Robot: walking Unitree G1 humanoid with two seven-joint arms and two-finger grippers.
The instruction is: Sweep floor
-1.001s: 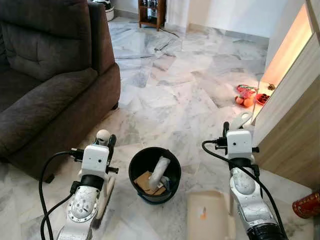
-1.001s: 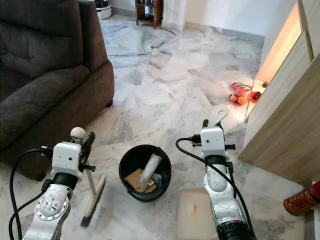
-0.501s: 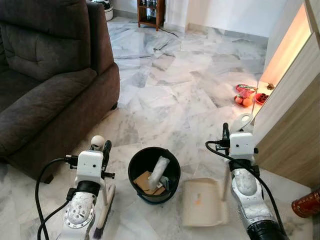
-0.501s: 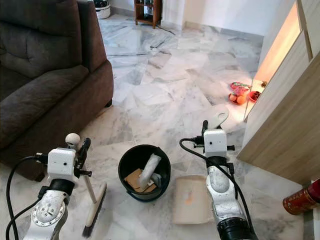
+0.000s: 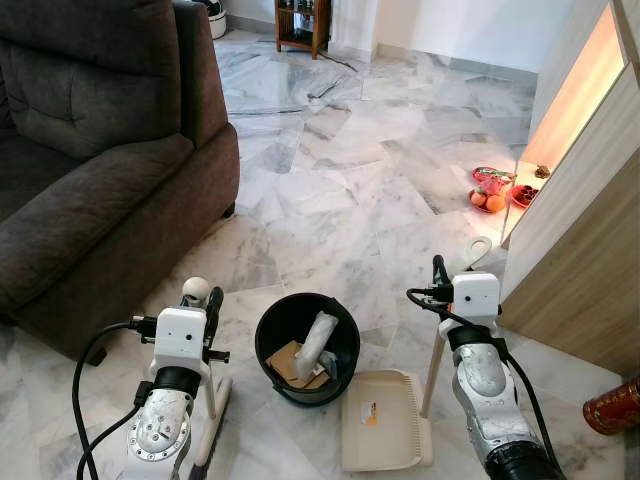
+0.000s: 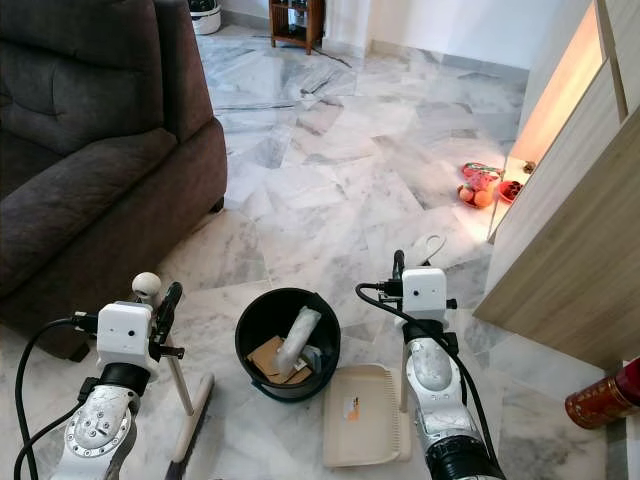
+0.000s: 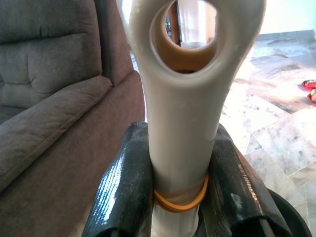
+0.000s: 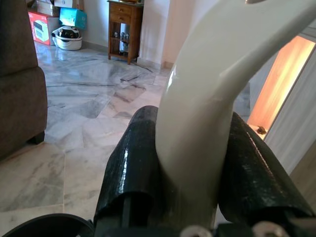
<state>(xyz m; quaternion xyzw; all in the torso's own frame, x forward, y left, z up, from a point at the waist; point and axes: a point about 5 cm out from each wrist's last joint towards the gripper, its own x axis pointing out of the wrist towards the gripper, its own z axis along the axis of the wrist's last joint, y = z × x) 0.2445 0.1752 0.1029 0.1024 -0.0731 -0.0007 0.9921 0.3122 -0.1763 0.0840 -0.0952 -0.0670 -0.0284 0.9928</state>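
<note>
1. Left gripper (image 7: 178,197) clamps the cream broom handle (image 7: 185,133), which stands upright; the brush head (image 5: 212,430) rests on the marble floor (image 5: 340,190) beside the sofa (image 5: 90,150).
2. Right gripper (image 8: 195,182) grips the dustpan handle (image 8: 207,113); the cream dustpan (image 5: 380,435) lies flat on the floor, just beside the black bin (image 5: 285,315).
3. Cardboard and a white roll sit inside the bin.

Grey marble floor (image 5: 340,190), dark brown sofa (image 5: 90,160), wooden cabinet (image 5: 590,250).
</note>
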